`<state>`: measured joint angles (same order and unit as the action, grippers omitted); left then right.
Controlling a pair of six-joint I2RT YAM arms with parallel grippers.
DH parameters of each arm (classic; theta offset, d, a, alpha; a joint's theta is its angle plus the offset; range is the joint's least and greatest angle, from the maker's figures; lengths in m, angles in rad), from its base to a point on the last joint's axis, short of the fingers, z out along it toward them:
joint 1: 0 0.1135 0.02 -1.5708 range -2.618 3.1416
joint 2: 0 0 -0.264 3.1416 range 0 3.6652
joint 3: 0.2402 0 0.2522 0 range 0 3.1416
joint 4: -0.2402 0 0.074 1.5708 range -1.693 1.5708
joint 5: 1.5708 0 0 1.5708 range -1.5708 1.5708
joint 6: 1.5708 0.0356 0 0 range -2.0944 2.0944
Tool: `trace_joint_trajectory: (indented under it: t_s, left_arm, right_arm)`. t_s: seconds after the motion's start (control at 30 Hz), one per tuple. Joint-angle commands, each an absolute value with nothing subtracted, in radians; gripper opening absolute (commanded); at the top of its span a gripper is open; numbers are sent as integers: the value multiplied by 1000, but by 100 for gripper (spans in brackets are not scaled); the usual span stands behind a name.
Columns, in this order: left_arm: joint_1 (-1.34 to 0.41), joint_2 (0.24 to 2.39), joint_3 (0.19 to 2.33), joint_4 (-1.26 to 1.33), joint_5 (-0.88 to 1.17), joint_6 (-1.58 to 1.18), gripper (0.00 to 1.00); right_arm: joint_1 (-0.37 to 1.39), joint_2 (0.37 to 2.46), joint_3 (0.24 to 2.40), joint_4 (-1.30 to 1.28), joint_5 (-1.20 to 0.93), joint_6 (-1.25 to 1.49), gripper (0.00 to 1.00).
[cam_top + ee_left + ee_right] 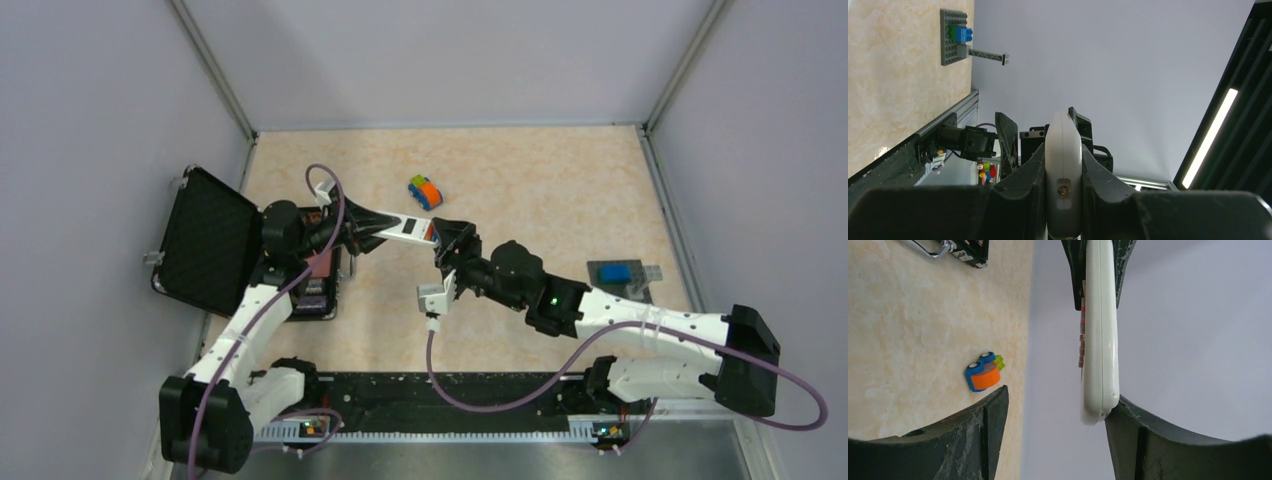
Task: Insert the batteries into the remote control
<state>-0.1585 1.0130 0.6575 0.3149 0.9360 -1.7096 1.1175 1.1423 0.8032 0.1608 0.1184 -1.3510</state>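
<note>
Reaching inward, left jaws clamping remote control [410,229], right jaws parted

The remote control [1100,340] looks smooth, glossy white plastic, the fingers [973,440] matt black and scuffed rough, the surface [908,340] pale marbled stone-look, the toy car [983,374] shiny plastic.

I can't read any text, label, brand or number in any view. The remote control [1100,340] is edge-on from the right wrist, so its buttons are too small and too turned away for me to make out markings. From the left wrist I only get its plain white edge. The green indicator light [553,298] on the right arm is just a dot, not a legible sign.
</note>
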Motion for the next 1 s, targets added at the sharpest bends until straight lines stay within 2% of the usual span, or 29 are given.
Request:
trace_joint_trajectory:
  t_s: [0.0, 0.23, 0.57, 0.97]
  left_arm:
    - [-138, 990, 680, 553, 816, -1778, 0]
    - [-137, 994, 656, 536, 826, -1748, 0]
    - [-137, 991, 633, 632, 828, -1840, 0]
    - [-137, 971, 635, 486, 815, -1684, 0]
  right_arm:
    - [1161, 1138, 730, 41, 59, -1330, 67]
    - [1160, 1121, 719, 61, 63, -1296, 68]
    - [1168, 1111, 671, 109, 55, -1331, 69]
    - [1179, 1081, 693, 154, 63, -1194, 70]
